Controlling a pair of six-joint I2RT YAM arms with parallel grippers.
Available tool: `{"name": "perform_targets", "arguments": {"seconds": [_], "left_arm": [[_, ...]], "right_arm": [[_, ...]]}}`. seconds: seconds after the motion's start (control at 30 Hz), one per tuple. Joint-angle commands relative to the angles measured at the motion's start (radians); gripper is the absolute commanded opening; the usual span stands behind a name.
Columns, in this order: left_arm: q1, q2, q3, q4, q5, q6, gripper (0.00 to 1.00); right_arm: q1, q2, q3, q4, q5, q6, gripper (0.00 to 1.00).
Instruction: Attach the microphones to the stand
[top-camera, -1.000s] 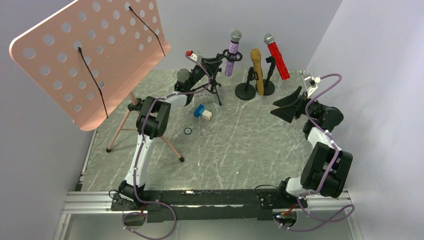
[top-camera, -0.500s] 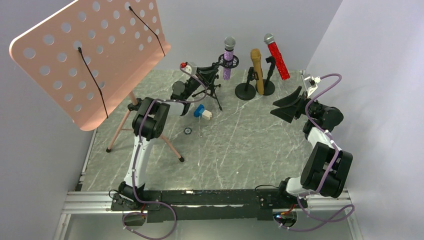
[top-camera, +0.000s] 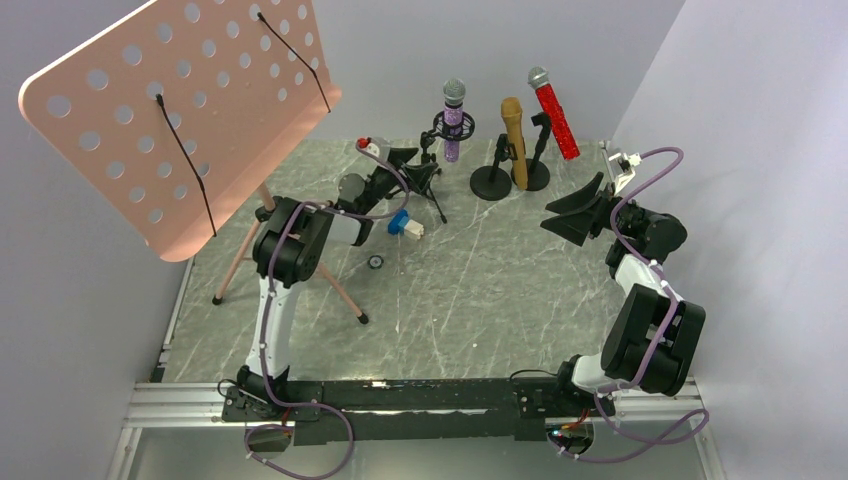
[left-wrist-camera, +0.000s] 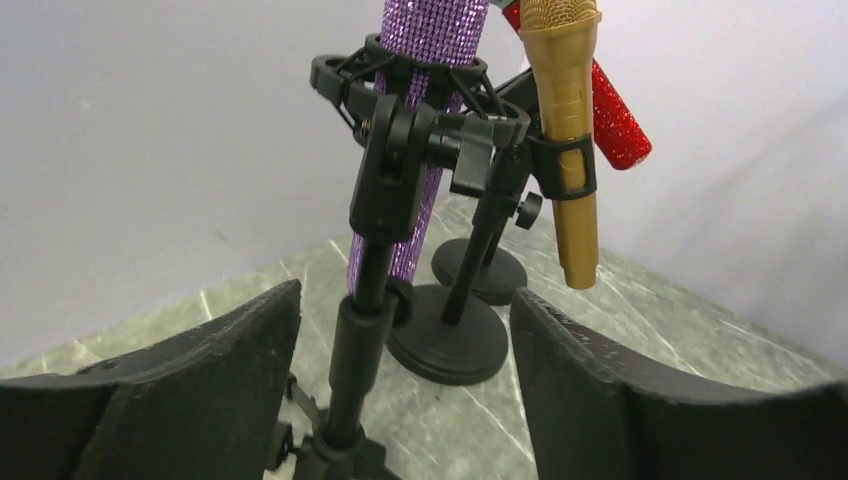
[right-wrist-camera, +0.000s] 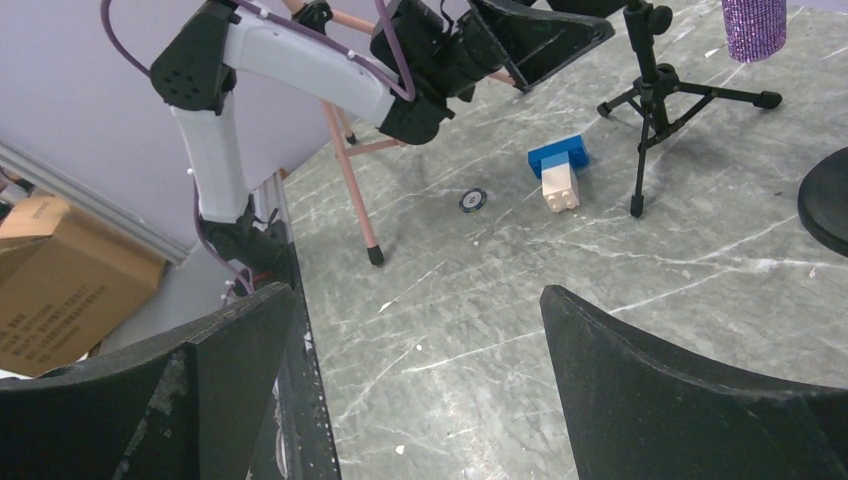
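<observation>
The purple glitter microphone (top-camera: 454, 120) (left-wrist-camera: 436, 40) stands upright in the black ring mount of the small tripod stand (top-camera: 431, 172) (left-wrist-camera: 366, 300). To the right of it, the gold microphone (top-camera: 514, 140) (left-wrist-camera: 568, 120) and the red glitter microphone (top-camera: 553, 112) (left-wrist-camera: 618, 125) sit in clips on two round-base stands (left-wrist-camera: 448, 340). My left gripper (top-camera: 412, 168) (left-wrist-camera: 405, 310) is open, low in front of the tripod's pole, and its fingers touch nothing. My right gripper (top-camera: 570, 212) (right-wrist-camera: 415, 300) hangs open and empty over the table at the right.
A large pink perforated music stand (top-camera: 180, 110) on thin legs (right-wrist-camera: 350, 170) fills the left side. A blue and white block (top-camera: 405, 225) (right-wrist-camera: 558, 172) and a small round disc (top-camera: 375, 262) (right-wrist-camera: 473, 199) lie near the tripod's feet. Walls close in behind and on the right.
My left gripper has opened, let go of the tripod stand and drawn back and down. The purple microphone has settled upright in the tripod's mount. The right arm has not moved.
</observation>
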Motion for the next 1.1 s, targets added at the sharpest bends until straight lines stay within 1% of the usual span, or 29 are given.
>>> {"name": "perform_targets", "arguments": {"seconds": [0.0,0.13,0.27,0.43,0.57,0.7,0.83,0.93,0.97,1.07], "left_arm": [[-0.004,-0.146,-0.104,0.023,-0.053,0.035,0.86],[-0.011,-0.231,-0.216,-0.002,-0.079,0.064,0.94],[-0.025,-0.319,-0.331,-0.042,-0.144,0.086,0.99],[-0.080,-0.407,-0.436,-0.104,-0.196,0.134,0.99],[-0.141,-0.481,-0.522,-0.125,-0.269,0.172,0.99],[-0.182,-0.530,-0.565,-0.157,-0.260,0.182,0.99],[-0.243,-0.627,-0.614,-0.210,-0.229,0.216,0.99],[-0.285,-0.749,-0.642,-0.330,-0.166,0.237,0.99],[-0.292,-0.800,-0.646,-0.393,-0.146,0.229,0.99],[-0.316,-0.956,-0.648,-0.636,-0.114,0.219,0.99]], "right_arm": [[0.001,-0.013,0.012,0.223,-0.081,-0.008,1.00],[0.002,-0.013,0.010,0.222,-0.081,-0.011,1.00],[0.000,-0.013,0.012,0.223,-0.081,-0.007,1.00],[0.000,-0.011,0.016,0.223,-0.071,0.004,1.00],[-0.001,-0.006,0.024,0.224,-0.069,0.024,1.00],[0.001,0.004,0.030,0.223,-0.064,0.049,1.00],[0.011,-0.019,0.040,0.222,-0.030,0.071,1.00],[0.075,-0.065,0.093,0.222,-0.006,0.125,1.00],[0.116,-0.082,0.118,0.222,-0.005,0.146,1.00],[0.178,-0.102,0.230,0.221,0.004,0.230,1.00]]}}
